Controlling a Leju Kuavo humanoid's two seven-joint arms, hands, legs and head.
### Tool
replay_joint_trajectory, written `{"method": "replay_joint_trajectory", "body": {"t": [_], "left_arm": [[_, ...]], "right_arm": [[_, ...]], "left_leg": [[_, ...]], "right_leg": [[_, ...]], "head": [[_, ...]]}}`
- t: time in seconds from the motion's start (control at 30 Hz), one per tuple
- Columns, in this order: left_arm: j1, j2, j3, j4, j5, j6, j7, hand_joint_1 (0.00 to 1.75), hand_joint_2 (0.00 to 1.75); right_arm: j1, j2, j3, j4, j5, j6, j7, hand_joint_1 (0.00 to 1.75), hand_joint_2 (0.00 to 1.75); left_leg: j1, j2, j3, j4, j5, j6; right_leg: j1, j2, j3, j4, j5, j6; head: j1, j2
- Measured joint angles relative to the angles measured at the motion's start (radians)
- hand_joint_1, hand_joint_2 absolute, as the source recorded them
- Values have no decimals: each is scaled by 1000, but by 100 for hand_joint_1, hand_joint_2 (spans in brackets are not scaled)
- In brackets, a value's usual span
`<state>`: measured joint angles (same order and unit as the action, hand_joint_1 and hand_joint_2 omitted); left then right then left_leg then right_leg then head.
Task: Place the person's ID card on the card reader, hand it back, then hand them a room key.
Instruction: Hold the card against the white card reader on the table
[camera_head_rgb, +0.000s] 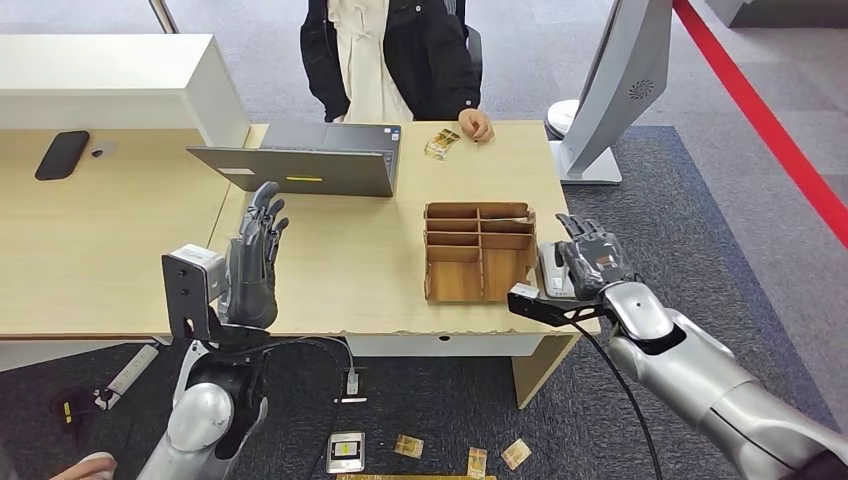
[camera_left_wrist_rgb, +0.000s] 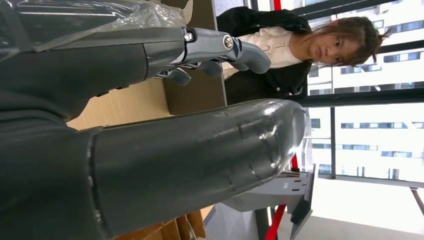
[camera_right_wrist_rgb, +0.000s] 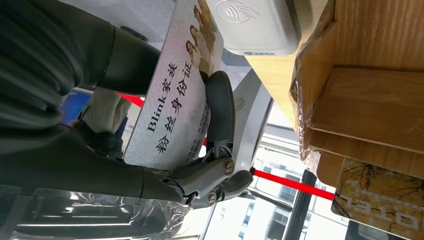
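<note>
The left hand (camera_head_rgb: 255, 262) stood upright at lower left of the head view, fingers spread apart and holding nothing, over the near edge of the counter (camera_head_rgb: 90, 270). Further along, a laptop (camera_head_rgb: 300, 165) sat at upper centre before the person (camera_head_rgb: 390, 60), whose hand (camera_head_rgb: 476, 125) rested on the counter beside a small gold packet (camera_head_rgb: 440, 143). A wooden rack (camera_head_rgb: 478, 252) stood at centre. Right of it, the right hand (camera_head_rgb: 594, 262) was clamped on the ID card (camera_right_wrist_rgb: 177, 100), pinched between thumb and fingers and hovering over the white reader (camera_head_rgb: 552, 270); in the right wrist view the card hung close to the reader (camera_right_wrist_rgb: 255, 25) but apparently not flat on it. The step in hand looked like laying the card down. The risk: the card was tilted, so a loose release could let it slide off the reader's edge, or catch the rack just beside it. Several cards (camera_head_rgb: 470, 458) already lay on the floor at bottom centre.
</note>
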<state>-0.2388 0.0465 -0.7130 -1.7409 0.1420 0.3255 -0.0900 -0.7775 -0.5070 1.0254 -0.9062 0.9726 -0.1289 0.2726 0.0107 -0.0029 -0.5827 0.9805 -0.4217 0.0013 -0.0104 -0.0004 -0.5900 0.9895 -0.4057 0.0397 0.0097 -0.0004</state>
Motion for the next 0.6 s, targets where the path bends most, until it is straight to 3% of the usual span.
{"method": "replay_joint_trajectory", "body": {"t": [0.3,0.6], "left_arm": [[0,0,0,0,0,-2,4,0,0],[0,2,0,-9,-3,-23,27,0,0]], "right_arm": [[5,5,-11,-7,-12,-8,4,175,175],[2,47,-18,47,-49,-31,24,175,175]], "left_leg": [[0,0,0,0,0,0],[0,0,0,0,0,0]], "right_leg": [[0,0,0,0,0,0],[0,0,0,0,0,0]], "head": [[0,0],[0,0]]}}
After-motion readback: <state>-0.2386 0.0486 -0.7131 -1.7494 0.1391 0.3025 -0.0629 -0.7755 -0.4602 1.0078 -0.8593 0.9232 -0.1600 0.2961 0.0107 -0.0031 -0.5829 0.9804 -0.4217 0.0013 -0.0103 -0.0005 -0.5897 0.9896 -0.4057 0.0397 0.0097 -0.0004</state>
